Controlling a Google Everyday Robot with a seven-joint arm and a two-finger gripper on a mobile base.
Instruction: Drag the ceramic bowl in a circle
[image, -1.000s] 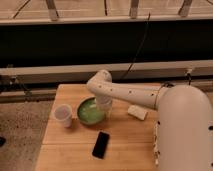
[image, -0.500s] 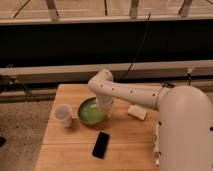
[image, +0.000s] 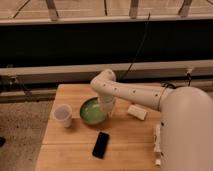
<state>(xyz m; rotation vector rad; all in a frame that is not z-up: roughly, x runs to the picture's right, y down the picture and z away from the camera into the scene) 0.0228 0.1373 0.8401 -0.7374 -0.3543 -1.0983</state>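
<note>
Round, shallow, glossy green ceramic bowl (image: 92, 111): upright on wooden table, near table centre, slightly toward 10 o'clock. Pale streak inside. Gripper (image: 107, 109) at bowl's 3 o'clock rim, arm reaching down from above, covering that edge.

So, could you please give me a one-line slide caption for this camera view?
Robot arm's gripper lowered at the right rim of the ceramic bowl on a wooden table, between a plastic cup and a white block.

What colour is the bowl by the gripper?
Glossy green ceramic bowl, seen in the camera view; the gripper is at its right rim.
</note>
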